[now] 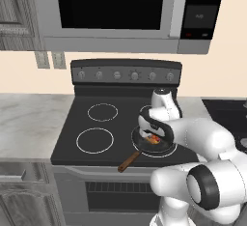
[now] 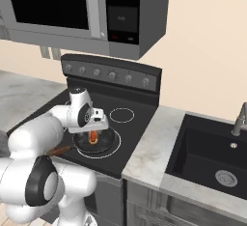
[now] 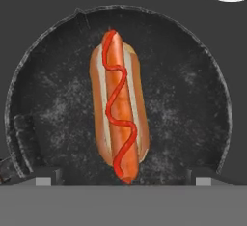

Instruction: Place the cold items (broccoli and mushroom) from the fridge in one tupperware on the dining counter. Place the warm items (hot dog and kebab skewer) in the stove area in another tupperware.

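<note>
You are looking at a black stove (image 1: 96, 119) with white ring burners, set in a grey marble counter (image 1: 24, 119), with a microwave (image 1: 111, 7) up above and a dark sink (image 2: 212, 157) off to the right. A dark frying pan (image 3: 193, 99) sits on the front right burner, and its brown handle (image 1: 129, 162) sticks out toward the stove's front edge. The hot dog (image 3: 117, 110) lies flat in the middle of the pan — in the hand view it runs straight up and down, with a red squiggle of ketchup along it. From the base cameras the arm covers part of the pan, so you see just a small orange bit. The gripper (image 3: 123, 179) hangs right above the hot dog with its fingers spread wide, one on each side — holding nothing. Just the finger tips (image 3: 43, 179) poke up at the bottom edge.
</note>
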